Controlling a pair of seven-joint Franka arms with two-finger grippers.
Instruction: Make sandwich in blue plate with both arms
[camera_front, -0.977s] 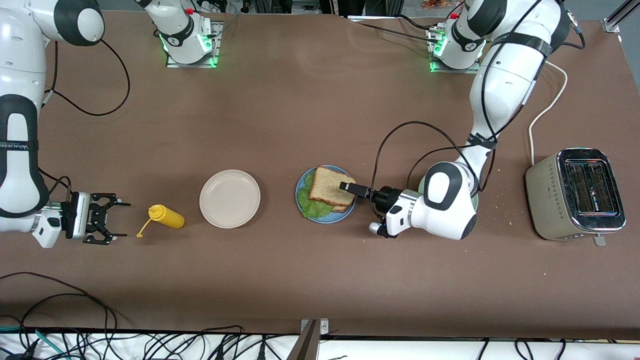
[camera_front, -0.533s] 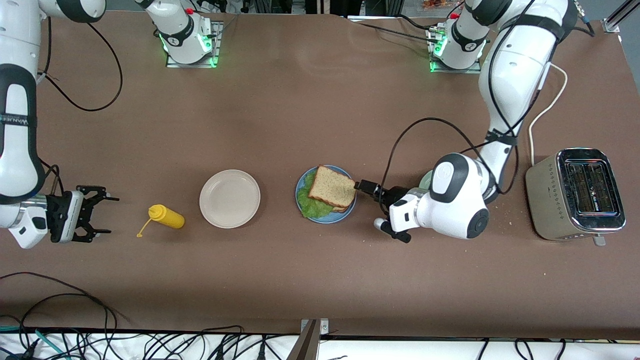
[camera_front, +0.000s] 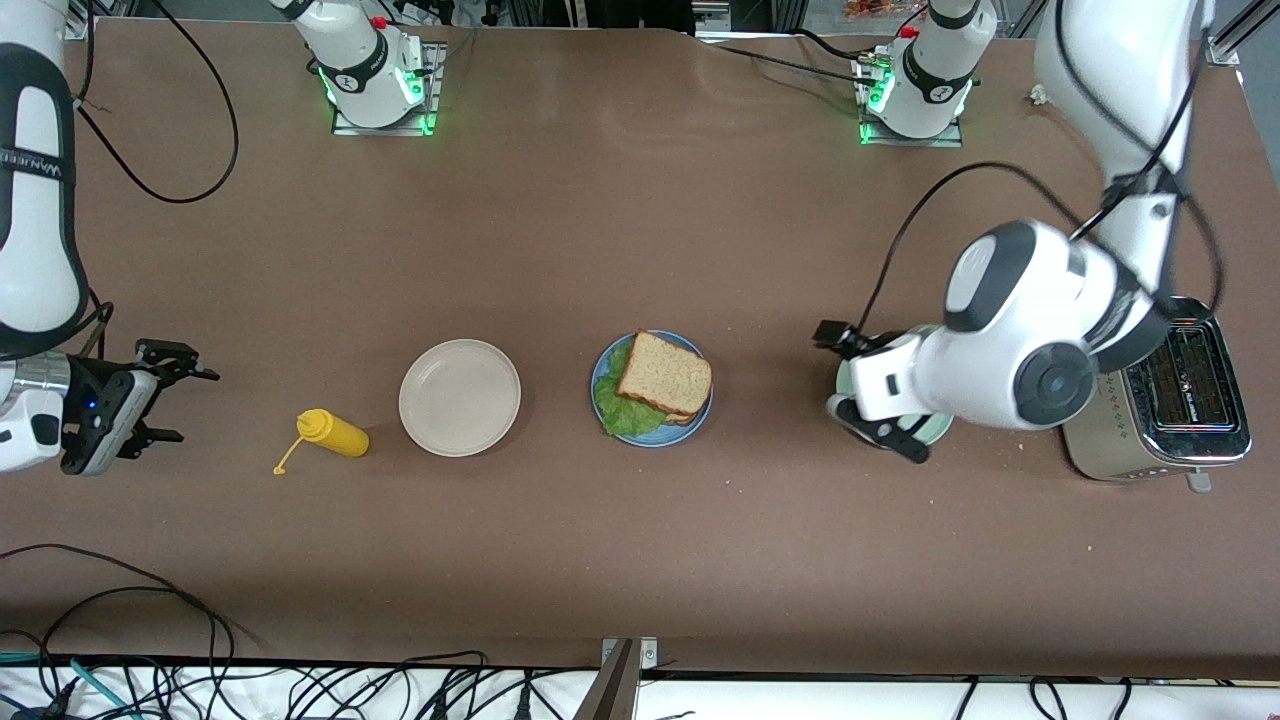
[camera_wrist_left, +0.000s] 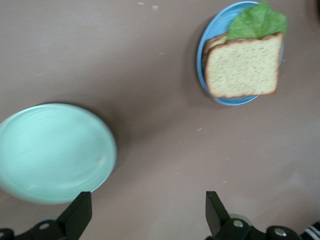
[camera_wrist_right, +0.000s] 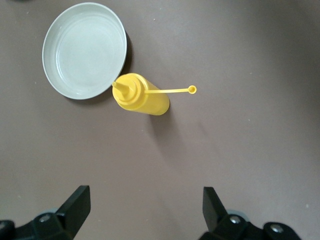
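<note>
The sandwich (camera_front: 662, 380) lies on the blue plate (camera_front: 650, 441): a brown bread slice on top, green lettuce (camera_front: 612, 415) sticking out below it. The left wrist view shows the same sandwich (camera_wrist_left: 242, 65) and blue plate (camera_wrist_left: 202, 47). My left gripper (camera_front: 852, 388) hangs open and empty over the edge of a mint-green plate (camera_front: 940, 430), apart from the sandwich; its fingers frame bare table (camera_wrist_left: 147, 200). Over the right arm's end of the table my right gripper (camera_front: 190, 405) is open and empty (camera_wrist_right: 145, 197).
An empty cream plate (camera_front: 460, 398) (camera_wrist_right: 82, 50) sits beside the blue plate, toward the right arm's end. A yellow squeeze bottle (camera_front: 335, 433) (camera_wrist_right: 142, 95) lies on its side beside that. A toaster (camera_front: 1150, 390) stands at the left arm's end. The mint-green plate (camera_wrist_left: 50, 150) is empty.
My left gripper has pulled back from the sandwich and risen, now over the mint-green plate. My right gripper has drawn away from the yellow bottle toward the table's end.
</note>
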